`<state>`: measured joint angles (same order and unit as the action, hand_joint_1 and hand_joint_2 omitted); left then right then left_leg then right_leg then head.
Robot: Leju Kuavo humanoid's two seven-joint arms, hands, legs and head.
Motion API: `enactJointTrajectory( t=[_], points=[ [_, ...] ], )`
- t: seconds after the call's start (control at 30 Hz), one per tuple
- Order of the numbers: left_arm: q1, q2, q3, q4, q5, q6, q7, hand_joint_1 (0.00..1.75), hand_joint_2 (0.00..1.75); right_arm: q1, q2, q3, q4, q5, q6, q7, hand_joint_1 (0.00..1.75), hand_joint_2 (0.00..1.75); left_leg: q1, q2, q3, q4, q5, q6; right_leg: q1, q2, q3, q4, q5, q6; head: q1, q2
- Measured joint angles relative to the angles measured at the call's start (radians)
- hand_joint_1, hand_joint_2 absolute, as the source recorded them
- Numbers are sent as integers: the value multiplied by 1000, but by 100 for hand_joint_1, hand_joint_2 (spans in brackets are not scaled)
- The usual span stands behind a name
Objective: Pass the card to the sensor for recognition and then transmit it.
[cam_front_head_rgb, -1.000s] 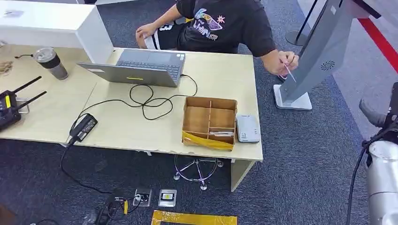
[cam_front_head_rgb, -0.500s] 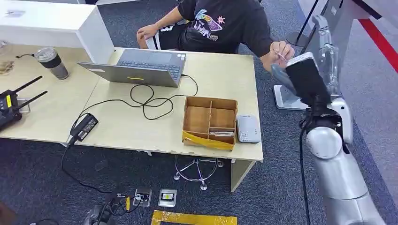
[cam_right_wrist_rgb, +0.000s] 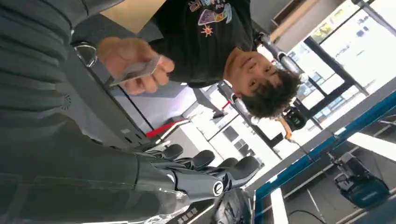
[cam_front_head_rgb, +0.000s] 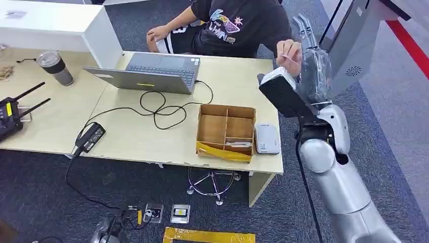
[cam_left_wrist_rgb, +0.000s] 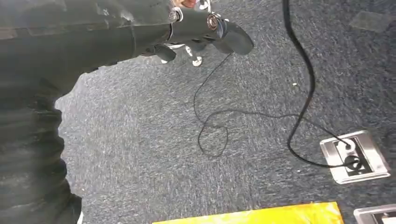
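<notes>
My right hand (cam_front_head_rgb: pixel 311 63), raised with fingers apart and holding nothing, hangs just beside the card (cam_front_head_rgb: pixel 289 57) pinched in a person's hand (cam_front_head_rgb: pixel 289 52), its long edge angled toward my palm, while my left hand (cam_left_wrist_rgb: pixel 205 28) hangs empty above the floor.

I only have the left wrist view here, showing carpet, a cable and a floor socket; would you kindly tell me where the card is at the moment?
Observer: A person's hand holds the card, beyond the far right corner of the table.
Operator: Thank you. Where is the right hand?
Observer: The right hand is raised beside the person's hand, fingers pointing up and apart, holding nothing.
Operator: Is there a reader on the table?
Observer: A small white device lies flat by the right side of the cardboard tray; I cannot confirm that it is the sensor.
</notes>
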<state>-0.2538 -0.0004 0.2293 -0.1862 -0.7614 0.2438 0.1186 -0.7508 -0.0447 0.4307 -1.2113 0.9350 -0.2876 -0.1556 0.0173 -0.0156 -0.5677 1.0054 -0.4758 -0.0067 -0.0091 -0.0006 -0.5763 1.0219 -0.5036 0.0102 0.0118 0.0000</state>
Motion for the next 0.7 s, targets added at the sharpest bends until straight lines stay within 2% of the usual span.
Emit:
enactJointTrajectory(
  t=[0.17,0.47,0.7],
  points=[
    [-4,0,-3,0,-6,-3,3,0,175,-40,24,5,144,19,-22,11,0,175,0,0,0,0,0,0,0,0,0,0,0,0,0,0],
    [-5,0,-7,0,-6,-3,7,0,175,-77,49,7,326,58,-61,24,0,175,0,0,0,0,0,0,0,0,-1,0,0,0,0,0],
    [-2,2,-8,0,2,-2,7,0,175,-88,63,7,407,64,-69,18,0,175,0,0,0,0,0,0,0,0,0,0,0,0,0,0]
  ],
)
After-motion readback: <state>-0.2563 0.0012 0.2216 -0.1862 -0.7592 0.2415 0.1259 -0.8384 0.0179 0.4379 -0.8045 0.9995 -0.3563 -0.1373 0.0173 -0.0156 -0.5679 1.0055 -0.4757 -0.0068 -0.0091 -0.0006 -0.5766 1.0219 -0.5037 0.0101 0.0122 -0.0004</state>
